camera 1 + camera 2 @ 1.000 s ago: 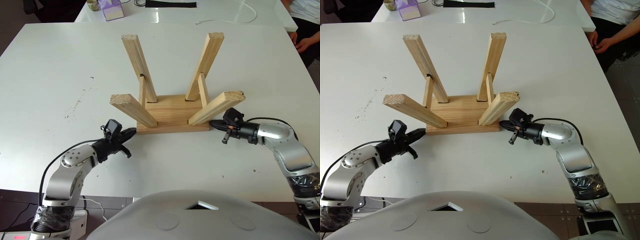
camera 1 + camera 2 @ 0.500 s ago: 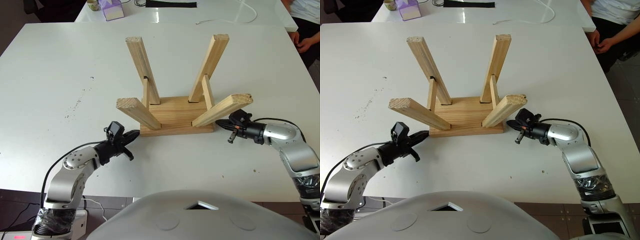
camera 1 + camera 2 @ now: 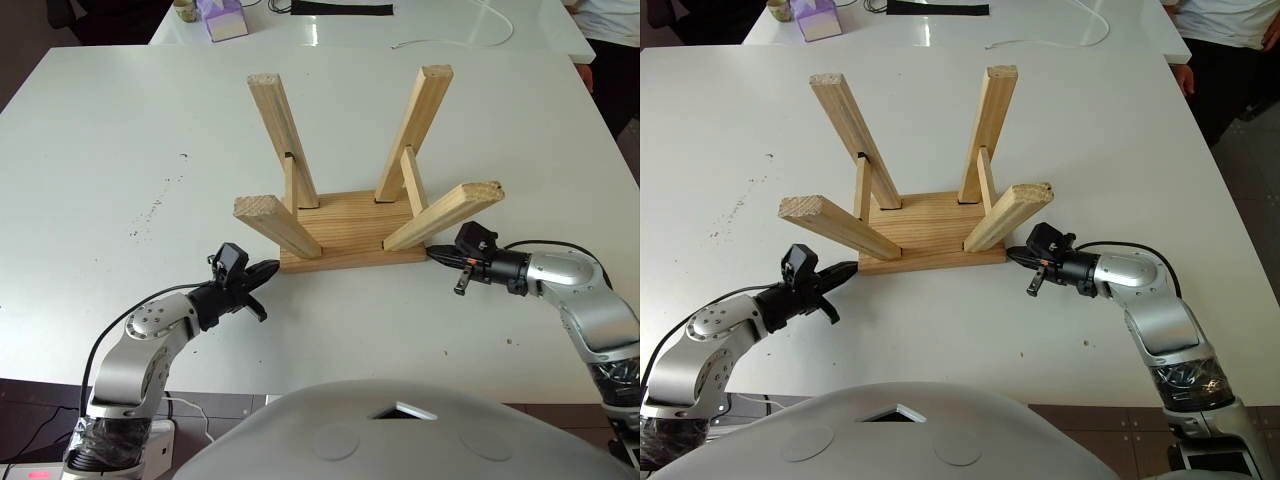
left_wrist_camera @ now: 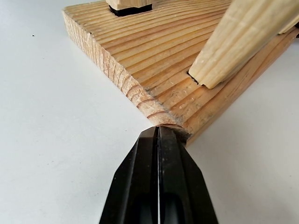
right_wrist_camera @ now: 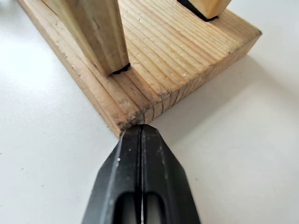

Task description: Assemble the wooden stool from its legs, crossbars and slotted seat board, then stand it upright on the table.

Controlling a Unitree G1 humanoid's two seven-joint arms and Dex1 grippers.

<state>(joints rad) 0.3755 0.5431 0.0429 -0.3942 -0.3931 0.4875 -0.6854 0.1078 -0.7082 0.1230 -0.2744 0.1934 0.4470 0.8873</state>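
Resting upside down on its seat board (image 3: pixel 350 238) midway across the worktop (image 3: pixel 120 130), the stool (image 3: pixel 345 170) is sitting between two empty claws: the left claw (image 3: pixel 268 268), pinched together, is touching the board's near left corner, and the right claw (image 3: pixel 437 256), likewise pinched, its near right corner.

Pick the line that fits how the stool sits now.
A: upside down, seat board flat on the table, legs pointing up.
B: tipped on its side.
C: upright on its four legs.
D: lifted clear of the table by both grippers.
A: the seat board lies flat on the table and the legs rise from it, with the left gripper and right gripper shut at its near corners.
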